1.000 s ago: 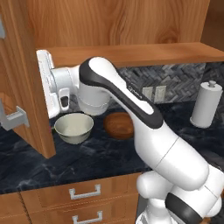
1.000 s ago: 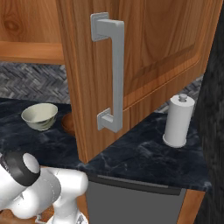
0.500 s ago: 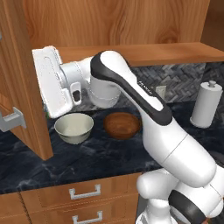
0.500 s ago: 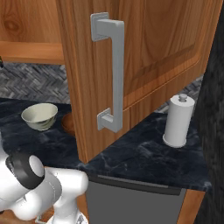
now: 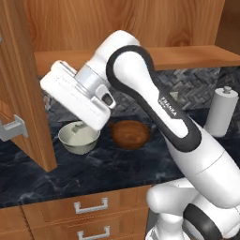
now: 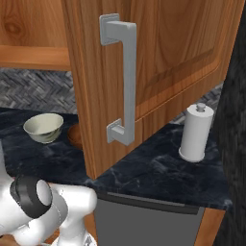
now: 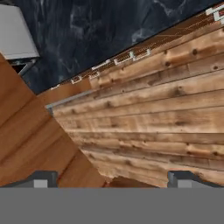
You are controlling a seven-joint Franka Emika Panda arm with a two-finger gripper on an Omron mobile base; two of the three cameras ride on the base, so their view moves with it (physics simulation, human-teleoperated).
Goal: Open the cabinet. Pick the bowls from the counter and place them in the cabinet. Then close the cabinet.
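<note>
The cabinet (image 5: 126,28) stands open, and both bowls sit on the counter (image 5: 93,173) below it: the cream bowl (image 5: 78,137) just beside the wooden bowl (image 5: 130,134). The pincer (image 7: 113,178) is spread wide and empty, aimed away from them toward the floor. Risk: reorienting toward the cream bowl may swing the hand into the open left door (image 5: 21,89) close beside it.

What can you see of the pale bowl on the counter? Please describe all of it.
The pale bowl is round, cream-green and looks like glazed ceramic, with a smooth rim and an interior that holds nothing. It stands upright on the black marble-look counter, below the open cabinet. The brown wooden bowl stands close beside it, not touching it in the left base view. The robot's hand hangs above it and hides part of its rim there.
</note>
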